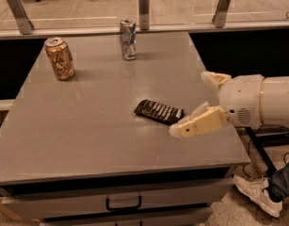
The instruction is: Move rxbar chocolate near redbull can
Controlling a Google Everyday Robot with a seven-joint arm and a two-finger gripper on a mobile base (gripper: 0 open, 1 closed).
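Observation:
The rxbar chocolate (158, 111), a flat dark bar with white lettering, lies flat on the grey table (87, 140), right of centre. The redbull can (128, 39), slim, silver and blue, dented, stands upright at the table's far edge. My gripper (193, 105) reaches in from the right, just right of the bar. It is open and empty. One cream finger (198, 123) lies low beside the bar's right end and the other finger (213, 79) points up behind it.
A wider orange-gold can (59, 58) stands at the far left of the table. A glass rail with metal posts (143, 8) runs behind the table. A drawer handle (123, 203) is below the front edge. A person's white shoe (254, 195) is on the floor at lower right.

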